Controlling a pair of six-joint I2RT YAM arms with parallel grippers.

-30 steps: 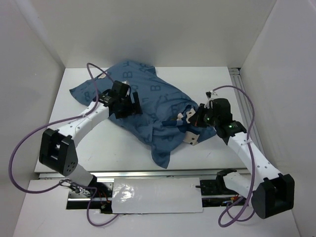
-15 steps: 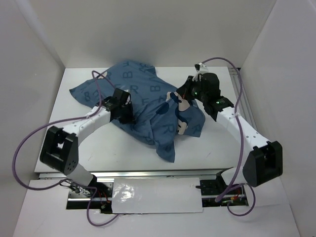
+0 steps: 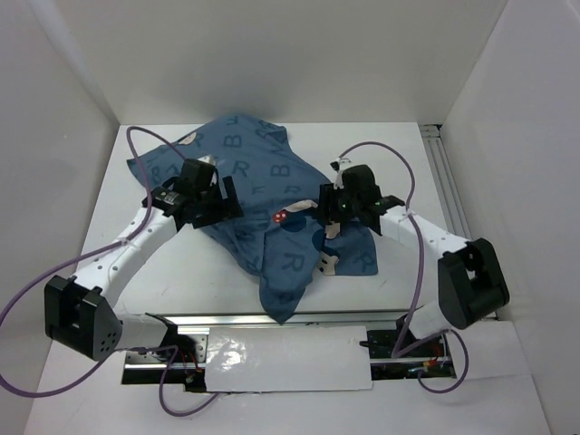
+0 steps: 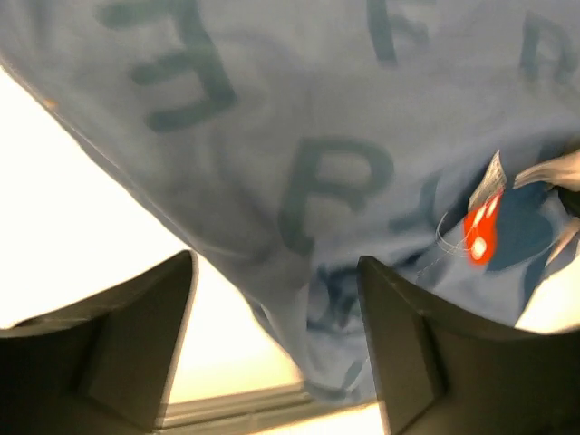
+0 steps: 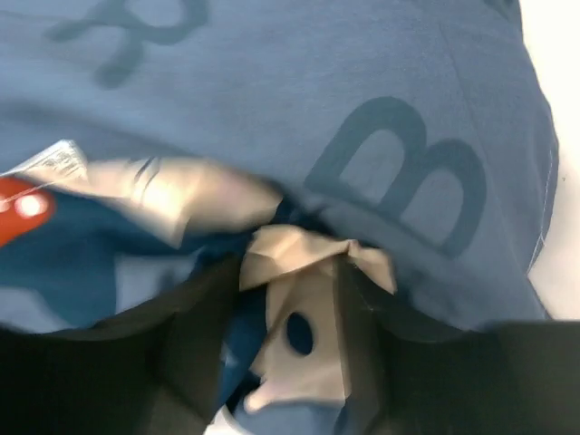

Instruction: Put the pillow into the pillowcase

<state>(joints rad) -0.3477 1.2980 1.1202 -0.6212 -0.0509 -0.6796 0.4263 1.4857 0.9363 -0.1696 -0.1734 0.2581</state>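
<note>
While the pillowcase sprawls across the middle of the bench, from near the far left corner down to the near edge, it reads as one soft dusty-blue cloth. It's rumpled, puffy at the far end and limp and flat toward the near edge. Darker blue letters are printed all over it: R, B, E, F. Can't tell if the pillow is in there, none of it shows clearly.

The left gripper sits over the left side of the cloth. Its two dark hard fingers are spread wide, with the cloth lying well below the gap and nothing clamped. Just right of it there's one red dotted bow on a dark mouse head.

The right gripper is on the right side of the case. Its jaws are partly apart with a pale wad of the print between them, and I can't tell if it's actually pinching.

Count: one case, two grippers, one bow.
</note>
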